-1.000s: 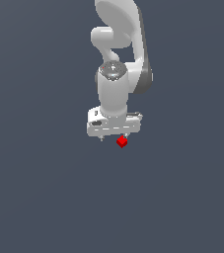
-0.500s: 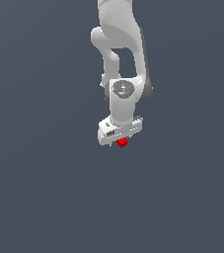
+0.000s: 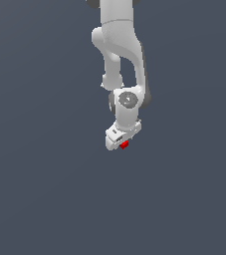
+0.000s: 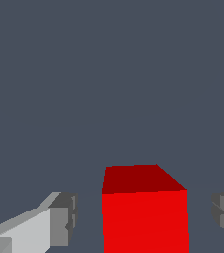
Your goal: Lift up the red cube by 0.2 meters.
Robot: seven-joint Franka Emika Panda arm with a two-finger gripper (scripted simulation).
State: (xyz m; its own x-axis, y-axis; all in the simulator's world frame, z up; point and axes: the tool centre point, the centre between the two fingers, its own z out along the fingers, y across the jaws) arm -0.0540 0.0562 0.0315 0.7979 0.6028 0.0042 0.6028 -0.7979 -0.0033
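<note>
One white robot arm (image 3: 118,45) hangs over plain grey ground. One small bright red cube (image 4: 144,212) sits between the two grey-tipped fingers (image 4: 63,217), gaps visible either side; the gripper (image 3: 122,144) stands apart, nothing blocking.

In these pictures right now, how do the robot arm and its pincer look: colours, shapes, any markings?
The arm is glossy white, built of rounded, bulbous segments with darker grey at the joints. One joint carries a round grey disc. The pincer has a white, boxy body with small dark marks. In the wrist view its fingers are white and angular, ending in grey block-shaped pads. No cables show.
</note>
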